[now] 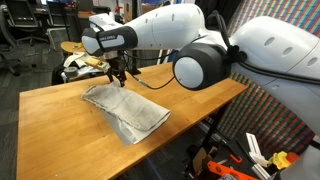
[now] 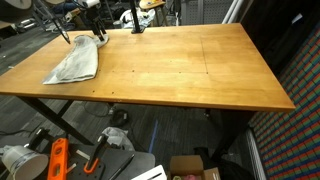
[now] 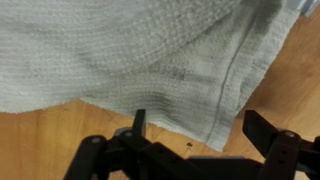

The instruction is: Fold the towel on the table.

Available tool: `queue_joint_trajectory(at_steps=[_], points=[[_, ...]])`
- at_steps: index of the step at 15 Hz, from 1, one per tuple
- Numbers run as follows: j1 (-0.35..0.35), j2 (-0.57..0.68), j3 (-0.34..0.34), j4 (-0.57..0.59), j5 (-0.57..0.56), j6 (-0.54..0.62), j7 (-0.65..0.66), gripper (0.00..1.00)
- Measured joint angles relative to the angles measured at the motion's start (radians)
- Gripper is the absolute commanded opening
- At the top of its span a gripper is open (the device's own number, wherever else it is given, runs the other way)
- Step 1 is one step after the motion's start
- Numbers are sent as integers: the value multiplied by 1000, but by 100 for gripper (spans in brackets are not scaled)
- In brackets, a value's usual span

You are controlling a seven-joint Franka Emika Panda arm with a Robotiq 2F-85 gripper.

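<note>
The towel (image 1: 125,108) is an off-white cloth with a grey edge, lying rumpled on the wooden table (image 1: 60,130). In both exterior views it sits toward one end of the tabletop; from the opposite side the towel (image 2: 75,62) shows near the far left corner of the table (image 2: 200,70). My gripper (image 1: 118,78) hovers just above the towel's far end, open and holding nothing. In the wrist view the towel (image 3: 130,50) fills the upper part and its hemmed corner reaches down between the spread fingers of the gripper (image 3: 197,128).
A round wooden stool (image 1: 72,47) with clutter stands behind the table. Orange-handled tools (image 2: 58,160) and boxes lie below the table's front edge. A patterned panel (image 1: 285,110) stands close beside the robot's base.
</note>
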Motion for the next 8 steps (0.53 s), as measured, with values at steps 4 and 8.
queue_joint_trajectory(at_steps=[4, 8], points=[[-2, 18, -9, 11, -14, -62, 0, 100], [-6, 22, -13, 16, -16, -78, 0, 100]])
